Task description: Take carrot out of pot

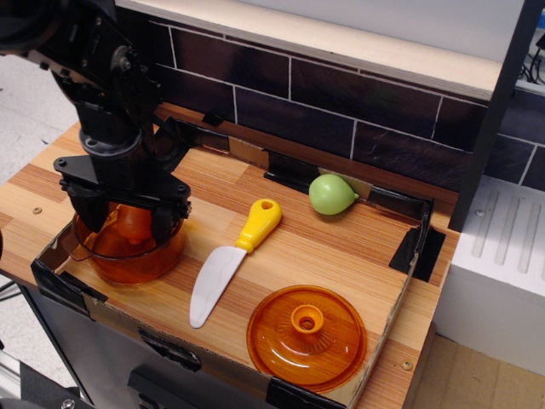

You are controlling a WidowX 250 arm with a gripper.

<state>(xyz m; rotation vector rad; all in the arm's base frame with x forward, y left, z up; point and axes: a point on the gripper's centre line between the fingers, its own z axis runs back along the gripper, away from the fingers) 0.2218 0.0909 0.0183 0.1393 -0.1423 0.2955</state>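
The translucent orange pot (136,266) stands at the front left of the wooden board. The small orange carrot (133,225) sits inside it, partly hidden by the arm. My black gripper (128,223) hangs straight over the pot with its jaws spread. One finger (92,216) is left of the carrot and the other finger (162,225) is right of it, both reaching down into the pot. I cannot tell if either finger touches the carrot.
A toy knife (223,271) with a yellow handle lies just right of the pot. A green pear-shaped toy (330,194) sits at the back. The flat orange lid (306,336) lies at the front right. A low black-edged cardboard rim (409,247) surrounds the board, with a dark brick wall (341,102) behind.
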